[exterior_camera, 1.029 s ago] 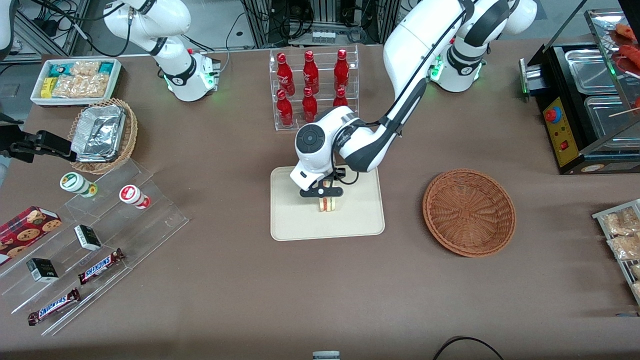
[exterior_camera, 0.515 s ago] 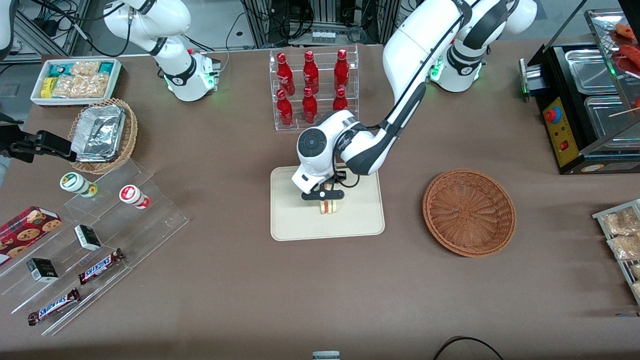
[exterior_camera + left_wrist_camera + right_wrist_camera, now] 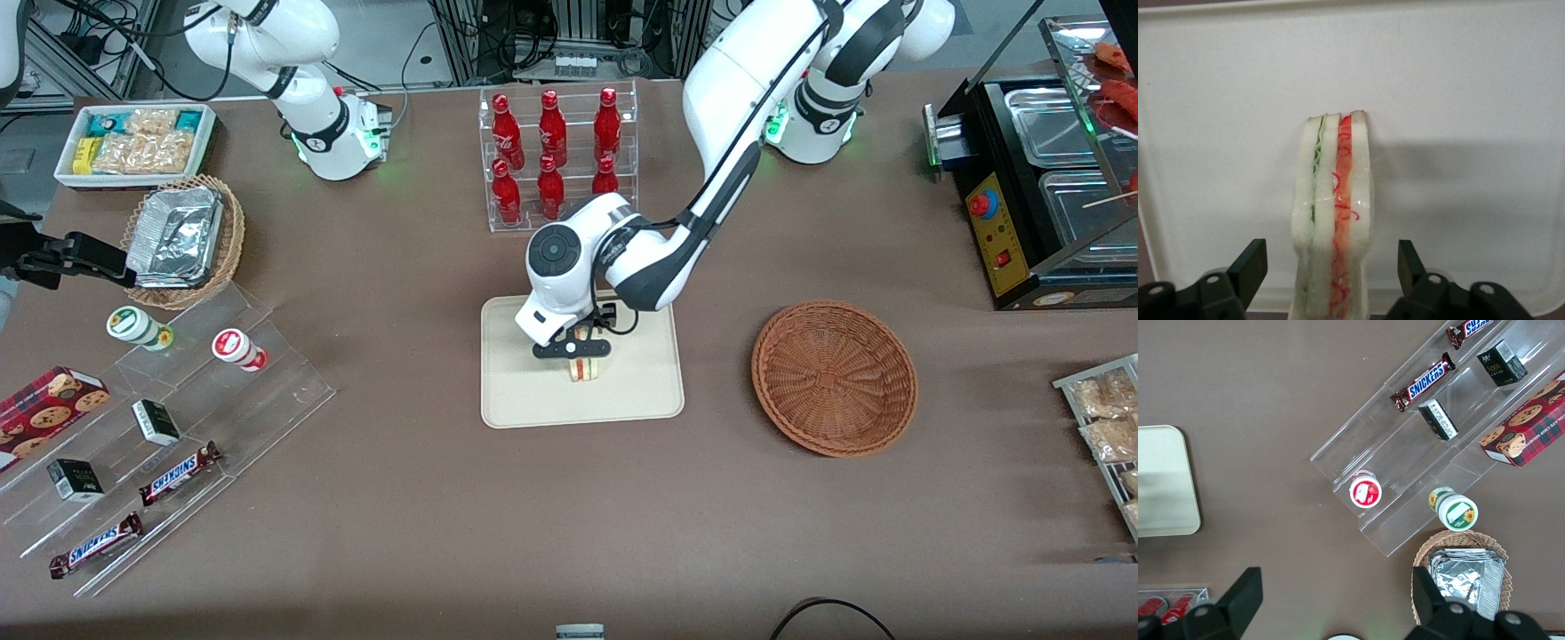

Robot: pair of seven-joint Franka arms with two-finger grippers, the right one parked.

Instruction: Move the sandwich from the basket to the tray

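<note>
End effector (image 3: pixel 573 347) now fingers apart, slightly higher above upright sandwich (image 3: pixel 1333 220) on tray (image 3: pixel 524 400).

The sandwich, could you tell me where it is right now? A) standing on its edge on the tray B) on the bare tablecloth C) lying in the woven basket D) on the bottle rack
A: the sandwich stands upright on the tray, between the open fingers of the gripper; the basket holds nothing.

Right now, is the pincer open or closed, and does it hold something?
Pincer: open, holding nothing, above the tray; the sandwich stands between its fingers, untouched.
</note>
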